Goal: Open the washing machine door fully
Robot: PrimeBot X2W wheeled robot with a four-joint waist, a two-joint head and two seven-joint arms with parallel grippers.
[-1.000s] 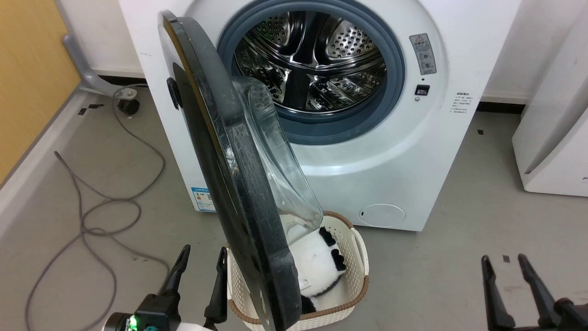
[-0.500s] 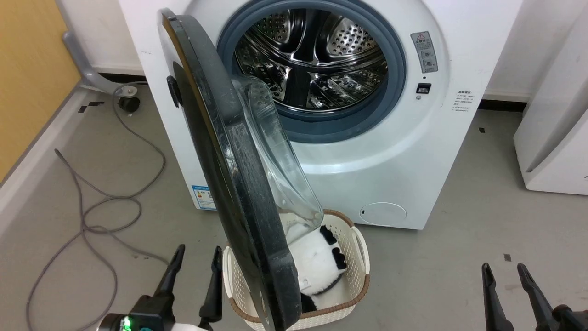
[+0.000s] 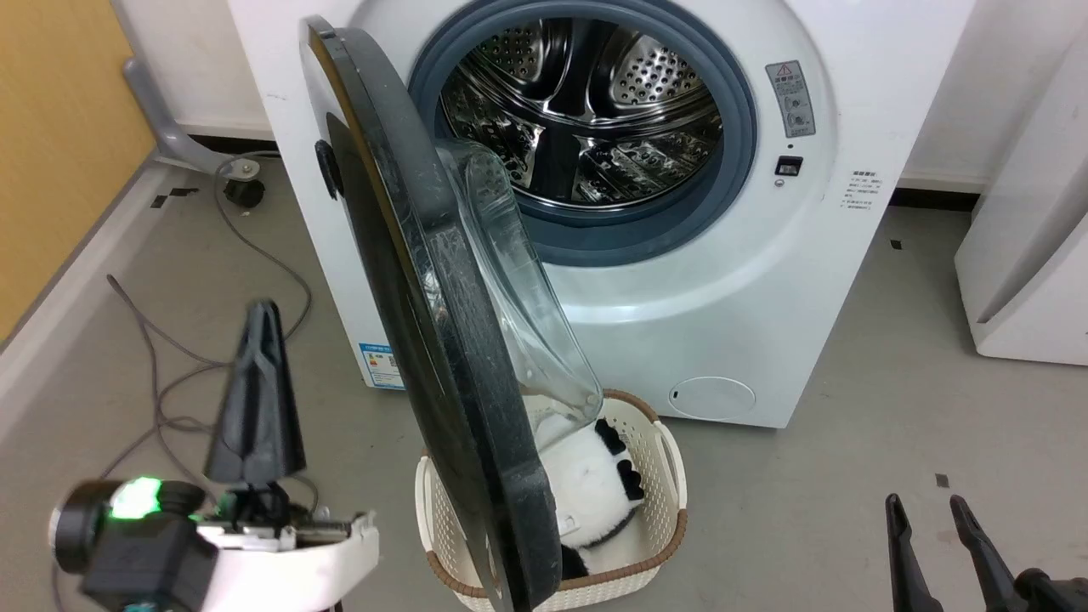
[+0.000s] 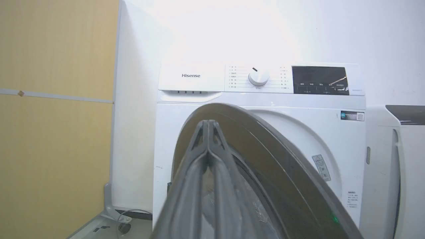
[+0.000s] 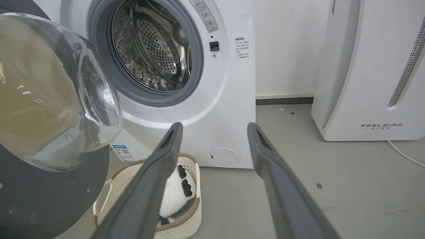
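The white washing machine point(image 3: 765, 255) stands with its steel drum exposed. Its black washing machine door point(image 3: 442, 340) hangs about halfway open, its edge toward me and the clear glass bowl point(image 5: 56, 93) facing the drum. My left gripper point(image 3: 262, 310) is shut with nothing in it, raised left of the door's outer face and apart from it. In the left wrist view its tips point(image 4: 207, 122) point at the door's glossy front point(image 4: 265, 139). My right gripper point(image 3: 922, 510) sits low at the right, open and empty, far from the door; its fingers point(image 5: 166, 149) frame the machine's lower front.
A cream basket point(image 3: 671, 476) holding a panda plush point(image 3: 595, 484) sits on the floor under the door's lower edge. A grey cable point(image 3: 153, 382) loops over the floor at the left. A white FEELBIRD appliance point(image 5: 365, 66) stands at the right, a yellow panel point(image 3: 51, 127) at the left.
My left gripper has risen, turned at the wrist, and its fingers have come together. The right gripper has sunk slightly. The door stands as before.
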